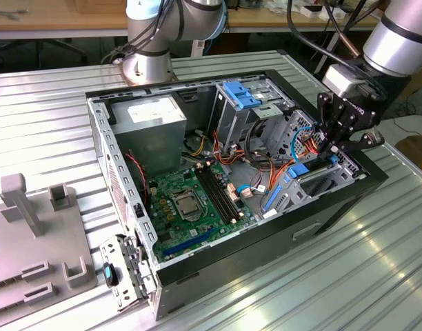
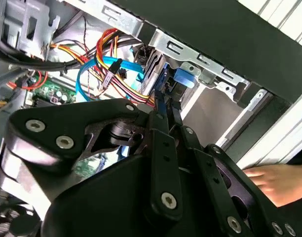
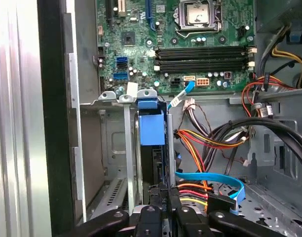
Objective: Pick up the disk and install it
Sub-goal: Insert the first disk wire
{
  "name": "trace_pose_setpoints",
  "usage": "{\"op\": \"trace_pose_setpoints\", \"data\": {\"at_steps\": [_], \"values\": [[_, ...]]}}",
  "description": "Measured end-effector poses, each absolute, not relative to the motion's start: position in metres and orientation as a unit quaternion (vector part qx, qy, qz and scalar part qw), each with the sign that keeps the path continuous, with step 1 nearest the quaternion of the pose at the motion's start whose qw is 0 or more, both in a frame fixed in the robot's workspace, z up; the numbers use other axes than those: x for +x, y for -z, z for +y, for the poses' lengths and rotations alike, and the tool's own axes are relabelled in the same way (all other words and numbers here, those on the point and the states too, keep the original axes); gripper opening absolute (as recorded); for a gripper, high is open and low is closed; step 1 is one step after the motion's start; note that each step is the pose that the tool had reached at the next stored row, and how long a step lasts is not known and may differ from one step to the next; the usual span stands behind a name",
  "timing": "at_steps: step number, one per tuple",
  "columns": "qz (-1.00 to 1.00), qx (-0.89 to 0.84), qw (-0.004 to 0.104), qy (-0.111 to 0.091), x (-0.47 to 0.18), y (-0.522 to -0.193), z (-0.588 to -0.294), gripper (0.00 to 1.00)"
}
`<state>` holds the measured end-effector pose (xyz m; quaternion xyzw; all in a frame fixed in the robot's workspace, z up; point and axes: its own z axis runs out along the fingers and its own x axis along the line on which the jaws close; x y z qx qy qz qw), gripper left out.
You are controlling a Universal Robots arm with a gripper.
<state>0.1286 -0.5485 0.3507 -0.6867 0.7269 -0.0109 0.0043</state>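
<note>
The disk [image 3: 152,129] stands on edge in a metal bay slot at the corner of the open computer case [image 1: 114,165], its blue plastic frame facing the first wrist camera. My gripper [image 3: 165,191] reaches into that bay, and its black fingers [image 2: 157,109] are pressed close together on the thin blue-framed edge of the disk [image 2: 153,69]. In the exterior view my gripper [image 1: 332,150] hangs over the case's end at the exterior view's right, just above the bay.
Orange, yellow and blue cables [image 3: 210,143] crowd the space beside the bay. The green motherboard [image 1: 190,200], grey power supply box [image 1: 152,117] and drive cage with blue clips [image 1: 242,96] lie inside the case. A person's hand [image 2: 284,180] rests outside. A grey fixture [image 1: 32,234] sits on the table.
</note>
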Motion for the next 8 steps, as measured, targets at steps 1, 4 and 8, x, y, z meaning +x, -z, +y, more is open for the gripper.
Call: {"op": "trace_pose_setpoints", "data": {"at_steps": [1, 4, 8], "values": [[0.728, -0.685, 0.004, 0.011, 0.1286, -0.3506, -0.5486, 0.17], [0.728, -0.685, 0.004, 0.011, 0.1286, -0.3502, -0.5485, 0.17], [0.725, -0.689, 0.004, 0.011, 0.1286, -0.3493, -0.5484, 0.17]]}}
